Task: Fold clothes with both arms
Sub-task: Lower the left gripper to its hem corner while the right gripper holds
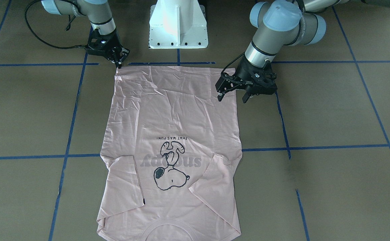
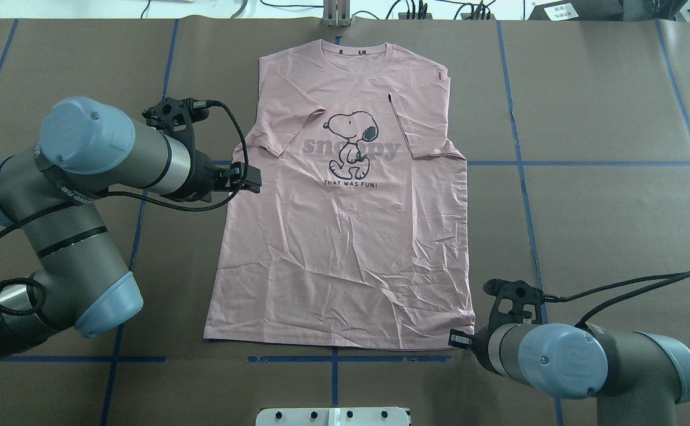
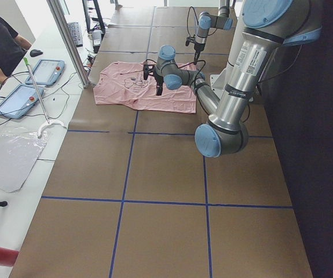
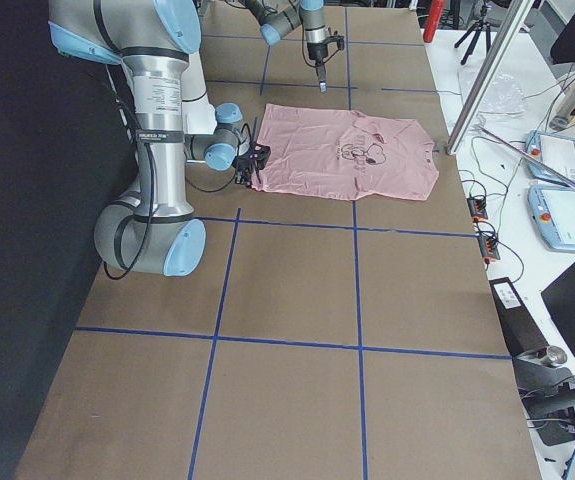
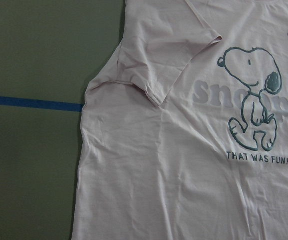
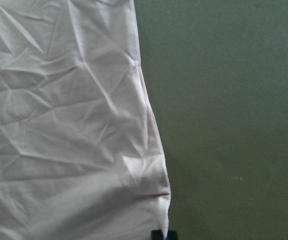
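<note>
**Shirt flat on the desk, hem toward the robot, one corner pinched**

The brown desk (image 2: 587, 225), crossed by blue tape lines (image 2: 587, 164), carries everything. The left arm (image 2: 102, 148) reaches in over the shirt's side below the sleeve. The right arm (image 2: 564, 361) lies low at the near hem corner.

The pink shirt (image 2: 351, 254) lies flat at mid-desk with its print up. Its long axis runs straight away from the robot, with the hem (image 2: 333, 342) nearest the base and the collar (image 2: 354, 50) at the far edge. Both sleeves (image 2: 289, 133) are turned in over the chest. The lower half is creased.

The left tool (image 1: 232, 98) hangs above the cloth edge, empty, with its jaws wide. The right tool (image 1: 118, 64) is narrow, its tips closed on the hem corner.

The front view alone shows the left tool's fingers spread apart. The overhead view shows that tool only from the side. The left wrist view shows no fingers, only the folded sleeve and the Snoopy print (image 5: 251, 107) with "THAT WAS FUN!" beneath it. The right wrist view shows the corner bunched against a black fingertip (image 6: 159, 235) at the bottom edge. The side views are too small to show the jaws.
</note>
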Available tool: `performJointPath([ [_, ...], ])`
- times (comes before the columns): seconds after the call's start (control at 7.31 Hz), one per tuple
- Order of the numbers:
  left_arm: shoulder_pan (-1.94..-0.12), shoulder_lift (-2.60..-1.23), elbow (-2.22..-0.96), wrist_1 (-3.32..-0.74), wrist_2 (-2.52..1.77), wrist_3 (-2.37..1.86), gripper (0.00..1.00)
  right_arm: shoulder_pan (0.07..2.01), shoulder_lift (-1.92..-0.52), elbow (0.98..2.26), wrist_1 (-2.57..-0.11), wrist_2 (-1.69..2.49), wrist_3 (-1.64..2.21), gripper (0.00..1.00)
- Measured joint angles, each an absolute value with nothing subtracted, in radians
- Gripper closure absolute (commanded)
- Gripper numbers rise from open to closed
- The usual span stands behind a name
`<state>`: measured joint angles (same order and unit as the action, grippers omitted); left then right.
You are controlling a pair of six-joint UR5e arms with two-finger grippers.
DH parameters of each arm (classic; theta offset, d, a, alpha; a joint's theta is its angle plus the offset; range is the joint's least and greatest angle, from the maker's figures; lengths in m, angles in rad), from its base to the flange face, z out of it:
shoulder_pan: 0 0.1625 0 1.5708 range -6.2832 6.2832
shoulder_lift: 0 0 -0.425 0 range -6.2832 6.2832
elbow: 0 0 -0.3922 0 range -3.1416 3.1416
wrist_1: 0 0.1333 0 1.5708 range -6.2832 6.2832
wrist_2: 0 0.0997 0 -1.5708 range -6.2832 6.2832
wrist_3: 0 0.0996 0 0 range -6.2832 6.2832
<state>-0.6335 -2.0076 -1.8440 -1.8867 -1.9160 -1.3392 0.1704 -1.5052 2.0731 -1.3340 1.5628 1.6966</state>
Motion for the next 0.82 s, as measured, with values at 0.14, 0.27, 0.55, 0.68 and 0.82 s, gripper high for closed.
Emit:
performJointPath([
  [0.14,-0.584,-2.006,-1.872,-1.82,-1.898,-1.407,0.0,0.181,-1.506,2.075,-1.334,1.561,1.696,1.0],
  [0.27,-0.514,-2.001,-1.906,-1.75,-1.851,-1.498,0.0,0.19,-1.509,2.076,-1.334,1.56,1.693,1.0],
  [0.55,-0.39,-1.94,-1.973,-1.664,-1.763,-1.644,0.0,0.204,-1.508,2.088,-1.333,1.566,1.67,1.0],
  [0.68,-0.347,-1.895,-1.989,-1.654,-1.725,-1.69,0.0,0.205,-1.505,2.098,-1.332,1.567,1.665,1.0],
  [0.82,-0.306,-1.856,-1.995,-1.65,-1.696,-1.734,0.0,0.205,-1.503,2.109,-1.331,1.568,1.662,1.0],
])
